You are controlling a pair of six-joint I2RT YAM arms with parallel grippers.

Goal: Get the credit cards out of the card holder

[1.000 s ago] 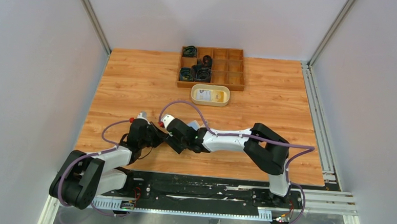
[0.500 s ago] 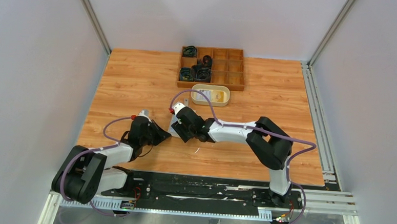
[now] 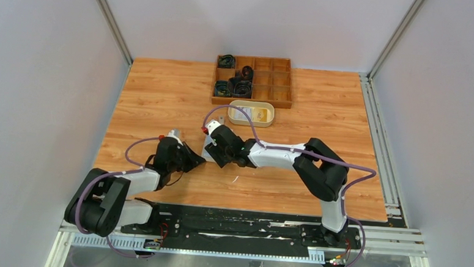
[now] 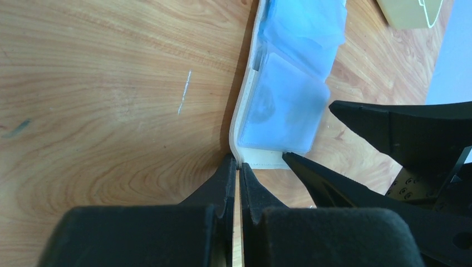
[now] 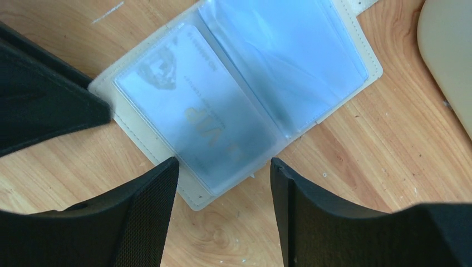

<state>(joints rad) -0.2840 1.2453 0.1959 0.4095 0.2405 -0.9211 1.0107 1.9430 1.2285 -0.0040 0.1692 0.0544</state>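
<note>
The card holder [image 5: 186,192] lies open on the wooden table, its beige rim framing clear bluish sleeves. One of the credit cards [image 5: 206,122], pale blue-grey with faint print, sits inside the nearer sleeve. My left gripper [image 4: 238,164] is shut on the holder's cream edge [image 4: 261,157], which curls up out of its tips. My right gripper [image 5: 224,162] is open and hovers over the holder's near corner, one finger on each side, touching nothing. In the top view both grippers meet at the holder [image 3: 208,149], left [image 3: 194,160] and right [image 3: 214,146].
A cream oval dish [image 3: 251,114] with a paper inside stands just beyond the holder. Behind it is a wooden compartment tray [image 3: 252,80] holding black coiled items. Grey walls close in the table on the left, right and back.
Over the last second the right arm shifted a little toward the far side over the holder. The left gripper kept its hold and barely shifted.
</note>
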